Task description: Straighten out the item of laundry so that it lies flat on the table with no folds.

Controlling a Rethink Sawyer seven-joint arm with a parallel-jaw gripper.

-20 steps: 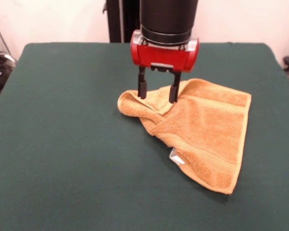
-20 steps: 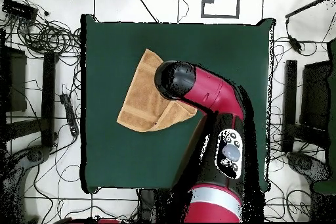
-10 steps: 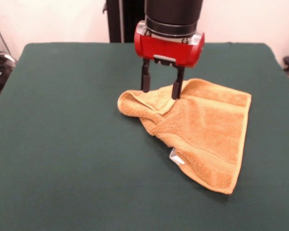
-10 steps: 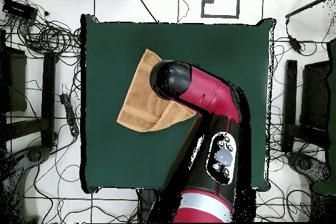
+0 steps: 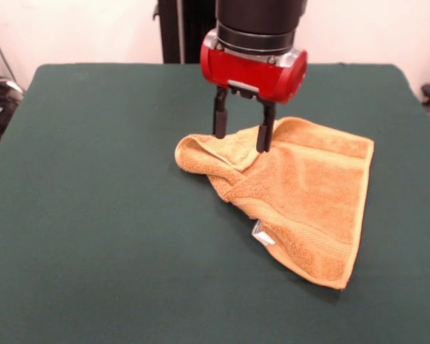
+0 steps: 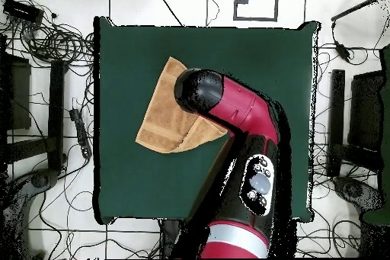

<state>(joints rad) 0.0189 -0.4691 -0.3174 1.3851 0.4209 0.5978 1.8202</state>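
The orange-yellow terry towel [image 5: 301, 197] lies on the dark green felt table [image 5: 107, 215], nearer the edge opposite the robot than the robot-side one and off toward one short edge. One corner is folded over into a bunched, rounded lump, so the cloth makes a rough triangle; its long axis runs diagonally from that lump toward the free corner. A woven band follows the border, and a small white tag [image 5: 261, 233] shows at one edge. The gripper [image 5: 242, 132] hangs above the folded part, black fingers [image 5: 219, 120] apart, holding nothing.
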